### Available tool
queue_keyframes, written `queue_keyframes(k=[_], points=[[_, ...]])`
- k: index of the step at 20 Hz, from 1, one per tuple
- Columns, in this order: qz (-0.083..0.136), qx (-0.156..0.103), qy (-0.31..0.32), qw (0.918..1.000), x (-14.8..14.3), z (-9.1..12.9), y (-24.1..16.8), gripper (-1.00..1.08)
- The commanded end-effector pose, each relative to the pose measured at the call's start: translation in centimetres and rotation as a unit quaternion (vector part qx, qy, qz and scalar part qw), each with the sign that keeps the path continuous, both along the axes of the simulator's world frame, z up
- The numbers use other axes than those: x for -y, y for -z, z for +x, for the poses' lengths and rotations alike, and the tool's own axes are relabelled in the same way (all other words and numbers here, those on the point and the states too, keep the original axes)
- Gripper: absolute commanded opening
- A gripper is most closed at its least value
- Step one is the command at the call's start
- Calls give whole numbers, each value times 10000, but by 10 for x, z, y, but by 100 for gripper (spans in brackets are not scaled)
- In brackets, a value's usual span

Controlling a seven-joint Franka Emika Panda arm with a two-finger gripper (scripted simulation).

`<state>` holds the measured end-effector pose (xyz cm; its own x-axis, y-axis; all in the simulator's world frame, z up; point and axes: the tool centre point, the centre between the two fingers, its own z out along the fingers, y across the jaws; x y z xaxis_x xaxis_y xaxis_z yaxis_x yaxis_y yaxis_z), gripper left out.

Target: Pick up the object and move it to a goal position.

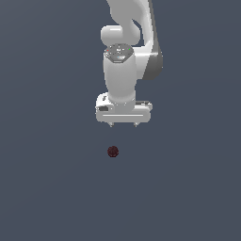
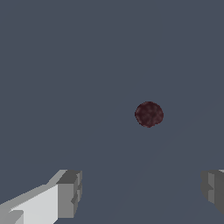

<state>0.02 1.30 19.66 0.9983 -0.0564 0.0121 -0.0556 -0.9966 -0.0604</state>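
The maroon ball [image 1: 112, 151] lies on the bare grey table [image 1: 42, 188], nearest the exterior view. Beyond it hangs the white gripper [image 1: 123, 124], its fingers [image 2: 70, 192] spread wide and grasping nothing. This looks like the approach step: next the arm would need to centre over the ball and descend.

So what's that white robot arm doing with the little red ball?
The white robot arm is trying to pick up the small dark red ball and carry it somewhere else. Right now it isn't touching it. The gripper is apart from the ball with its fingers spread wide open and nothing between them. In the wrist view the ball lies by itself on the plain grey surface, out ahead of the fingers. So the grab hasn't happened yet.
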Motion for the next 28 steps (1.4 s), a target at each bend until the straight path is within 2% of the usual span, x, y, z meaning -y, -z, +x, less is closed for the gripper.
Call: queue_keyframes(k=[1,10,16,22,28], points=[[0,-7,41,10000,1,0,1,100],[17,-56,603,9982,5,5,12,100],[22,-114,1306,9914,10,11,27,100],[8,-179,2184,9757,17,19,45,100],[-26,-228,3046,9522,25,25,64,100]])
